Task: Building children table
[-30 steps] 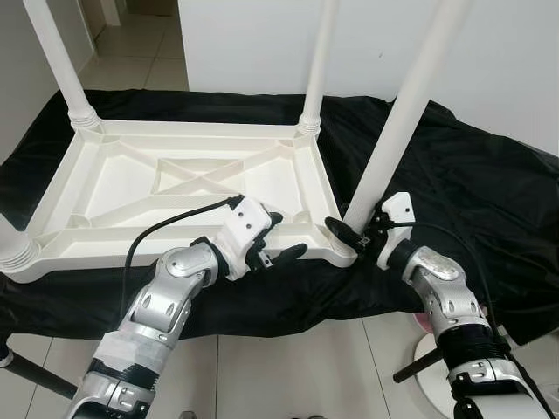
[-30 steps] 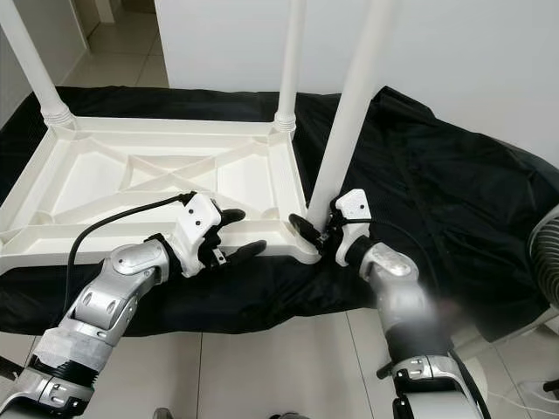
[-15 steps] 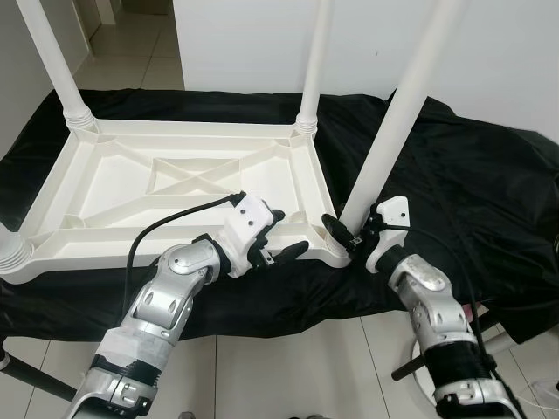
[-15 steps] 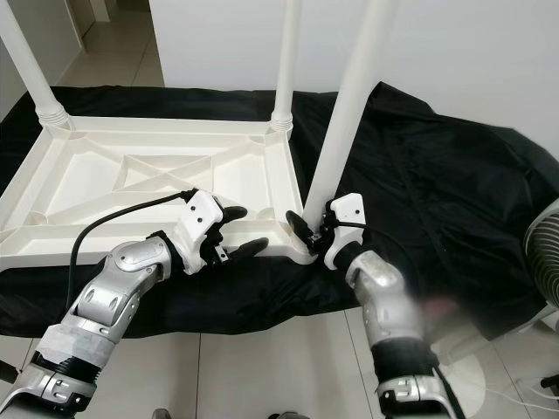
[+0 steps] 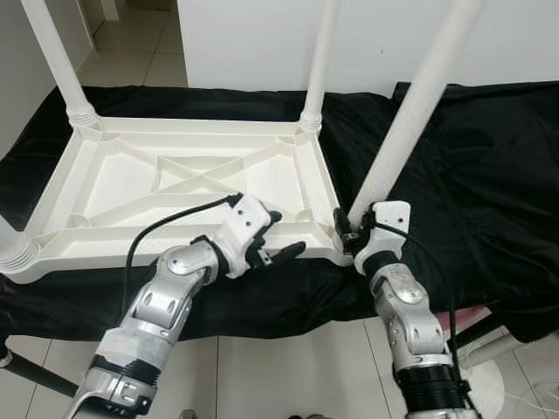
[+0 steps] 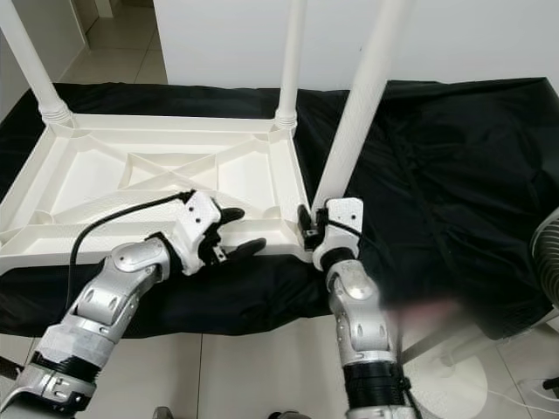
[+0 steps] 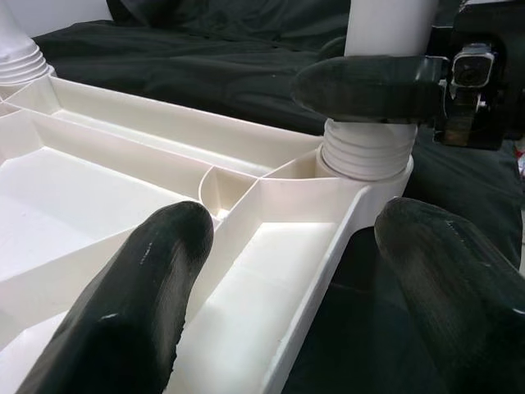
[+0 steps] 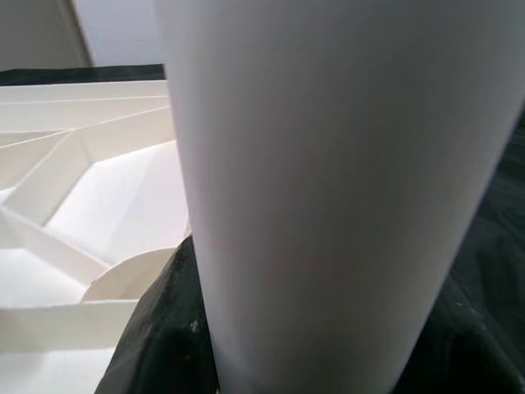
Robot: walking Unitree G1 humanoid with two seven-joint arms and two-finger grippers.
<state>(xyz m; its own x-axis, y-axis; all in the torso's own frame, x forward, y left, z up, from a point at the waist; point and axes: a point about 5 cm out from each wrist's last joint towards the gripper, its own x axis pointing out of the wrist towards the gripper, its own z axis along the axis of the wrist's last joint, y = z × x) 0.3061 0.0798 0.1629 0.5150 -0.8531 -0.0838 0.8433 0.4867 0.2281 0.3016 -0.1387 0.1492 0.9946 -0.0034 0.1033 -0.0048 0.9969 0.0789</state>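
right tool [image 5: 348, 234] pinching table leg [image 5: 410, 118] base, left tool [image 5: 278, 237] spread astride upturned tabletop [image 5: 131, 188] rim

No text, label or number can be read anywhere here

1. My two head eyes look forward and down on the upturned white table [image 5: 201, 179].
2. My left wrist camera sits close, facing the corner leg [image 7: 385, 25].
3. My right wrist camera presses against that same leg.
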